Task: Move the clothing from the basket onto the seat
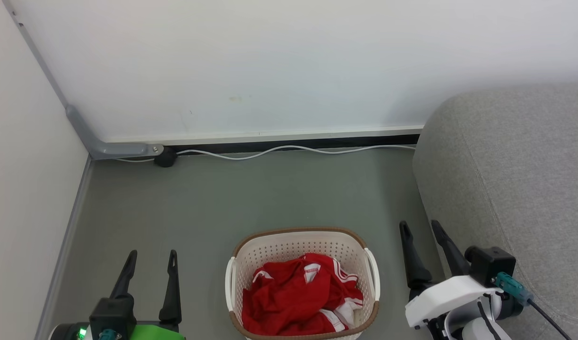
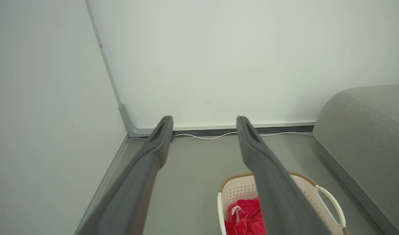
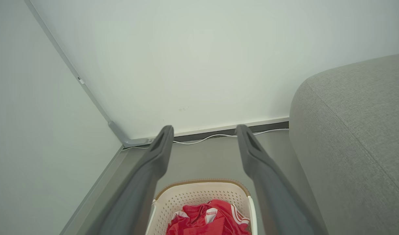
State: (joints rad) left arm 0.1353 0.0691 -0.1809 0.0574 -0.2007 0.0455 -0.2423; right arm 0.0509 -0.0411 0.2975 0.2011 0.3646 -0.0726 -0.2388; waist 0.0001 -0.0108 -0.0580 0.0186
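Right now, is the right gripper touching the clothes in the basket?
Apart. Head view shows the right gripper open beside the basket, with grey floor between it and the red clothes inside.

My left gripper [image 1: 152,253] sat at the lower left of the head view. Its two dark fingers [image 1: 171,283] pointed up and stood well apart with nothing between them. Its black wrist [image 1: 111,314] sat on a green forearm [image 1: 147,332], where a small green light [image 1: 82,334] was lit. My right gripper [image 1: 419,223] was at the lower right, higher in that view than the left. Its fingers leaned slightly left and were likewise parted and empty. Behind it a black block [image 1: 489,264] met my white shell [image 1: 444,295], with a teal connector [image 1: 511,285] and dark cable [image 1: 548,318] at the side. In each wrist view my fingers rose in a wide upside-down V, tips apart.
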